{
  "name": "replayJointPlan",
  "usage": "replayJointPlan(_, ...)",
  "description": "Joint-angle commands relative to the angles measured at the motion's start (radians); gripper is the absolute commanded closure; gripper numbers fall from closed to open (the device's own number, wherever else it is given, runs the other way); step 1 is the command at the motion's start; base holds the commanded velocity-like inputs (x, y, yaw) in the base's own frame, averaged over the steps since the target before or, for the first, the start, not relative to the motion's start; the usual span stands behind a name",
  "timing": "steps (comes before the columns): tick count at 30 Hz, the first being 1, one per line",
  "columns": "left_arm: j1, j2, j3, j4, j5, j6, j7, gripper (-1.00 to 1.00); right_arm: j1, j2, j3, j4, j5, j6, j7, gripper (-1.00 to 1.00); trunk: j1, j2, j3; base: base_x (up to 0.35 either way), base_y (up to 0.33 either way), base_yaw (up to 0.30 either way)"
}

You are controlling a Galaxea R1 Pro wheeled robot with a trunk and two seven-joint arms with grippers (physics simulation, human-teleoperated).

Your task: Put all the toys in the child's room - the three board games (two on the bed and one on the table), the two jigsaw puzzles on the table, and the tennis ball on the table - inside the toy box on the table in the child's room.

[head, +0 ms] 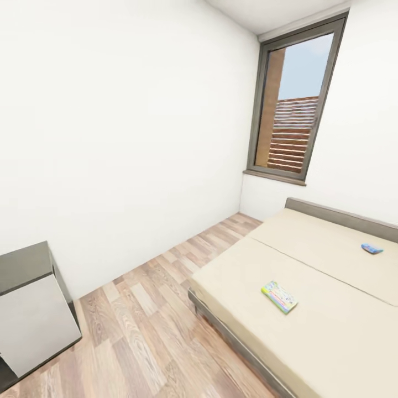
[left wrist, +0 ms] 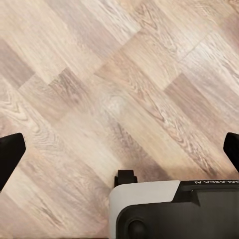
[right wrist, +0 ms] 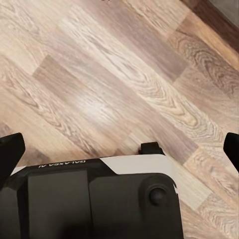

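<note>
Head view: bed (head: pixel 331 331) right, multicoloured board game (head: pixel 279 296) near, blue board game (head: pixel 372 249) far. Left claw (left wrist: pixel 119 149), right claw (right wrist: pixel 119 149) spread over floor (head: pixel 143 309).

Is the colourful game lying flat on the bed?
Yes, flat. The colourful game lies face up on the bed, with nothing holding it.

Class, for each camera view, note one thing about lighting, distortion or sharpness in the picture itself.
Head view: even, soft light, wide-angle tilt makes the window lean, and the multicoloured board game looks slightly soft. Left wrist view: a pale sheen patch on the wooden floor. Right wrist view: sharp floor grain.
</note>
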Motion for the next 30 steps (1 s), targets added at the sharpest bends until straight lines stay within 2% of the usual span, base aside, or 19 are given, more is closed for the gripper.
replayJointPlan(1, 0.000, 0.000, 0.001, -0.002, 0.000, 0.006, -0.004, -1.00, 0.001, 0.001, -0.004, -0.003, -0.007, 0.005, -0.002, -1.00, 0.000, -0.001, -0.001, 0.000, 0.000, 0.293)
replayJointPlan(30, 0.000, -0.001, 0.000, -0.002, 0.000, 0.006, -0.003, -1.00, 0.001, 0.001, -0.004, -0.003, -0.006, 0.005, -0.002, -1.00, 0.000, -0.001, -0.001, 0.000, 0.000, 0.292)
